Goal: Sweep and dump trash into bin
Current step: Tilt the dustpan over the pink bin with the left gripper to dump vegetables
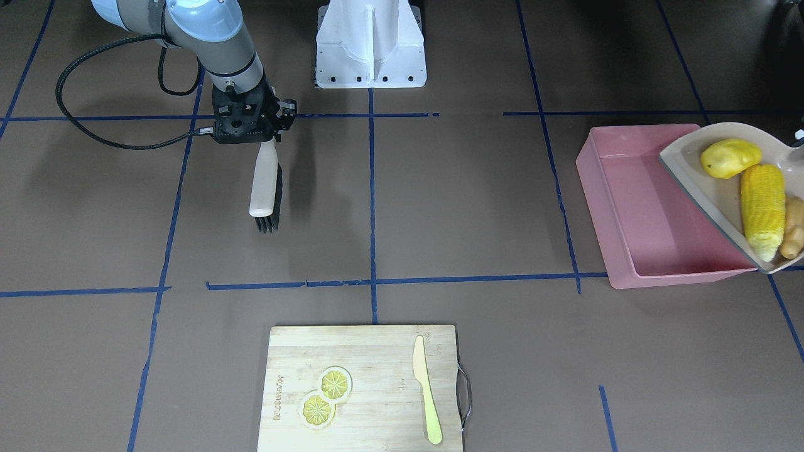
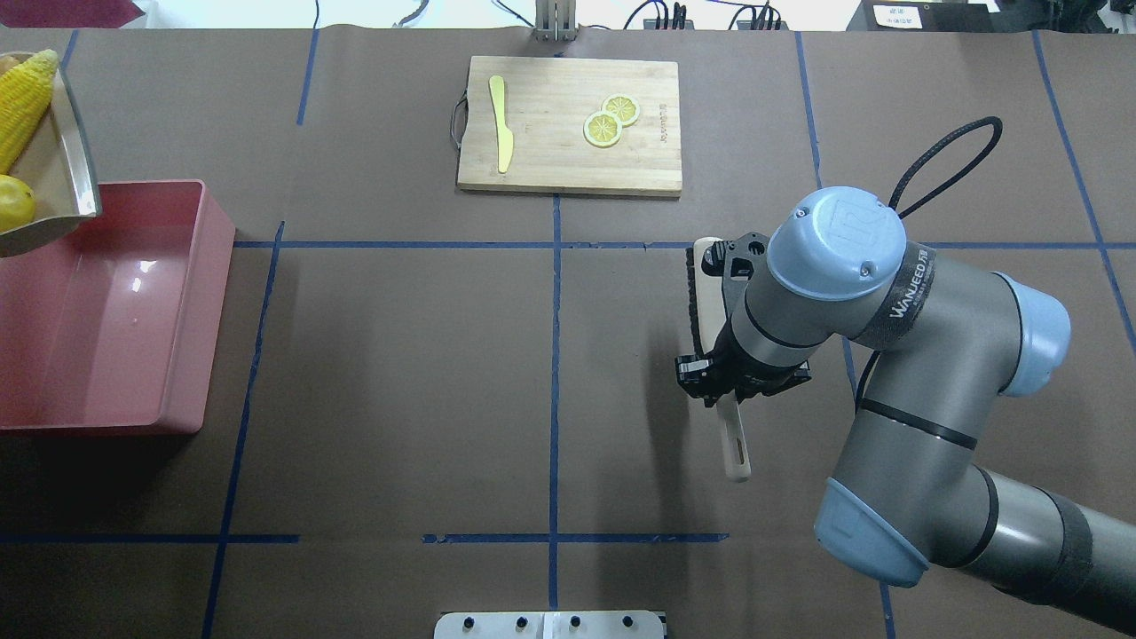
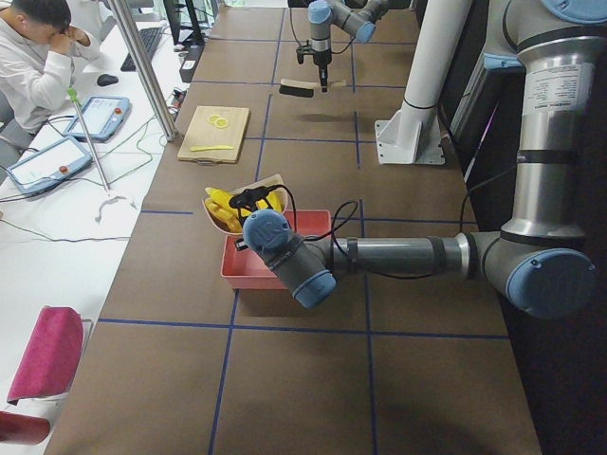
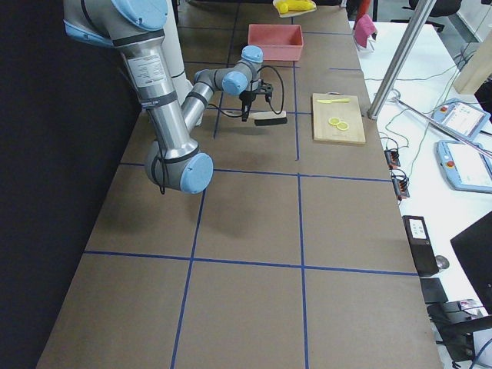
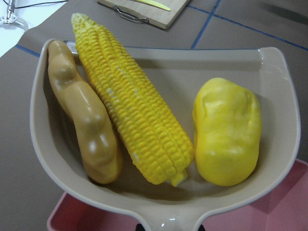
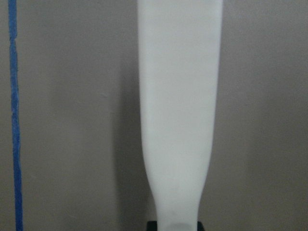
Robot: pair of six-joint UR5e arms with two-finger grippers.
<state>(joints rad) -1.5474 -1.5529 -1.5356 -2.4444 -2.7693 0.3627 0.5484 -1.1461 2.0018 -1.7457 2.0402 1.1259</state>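
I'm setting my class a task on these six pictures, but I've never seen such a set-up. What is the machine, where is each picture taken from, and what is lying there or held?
It is a robot with two arms at a brown table. Four pictures come from fixed cameras: front, above, each table end; two from cameras on the wrists. The right gripper holds a brush. The left gripper holds a beige dustpan, carrying a corn cob, potato and ginger root, over a pink bin. A cutting board bears two lemon slices and a knife.
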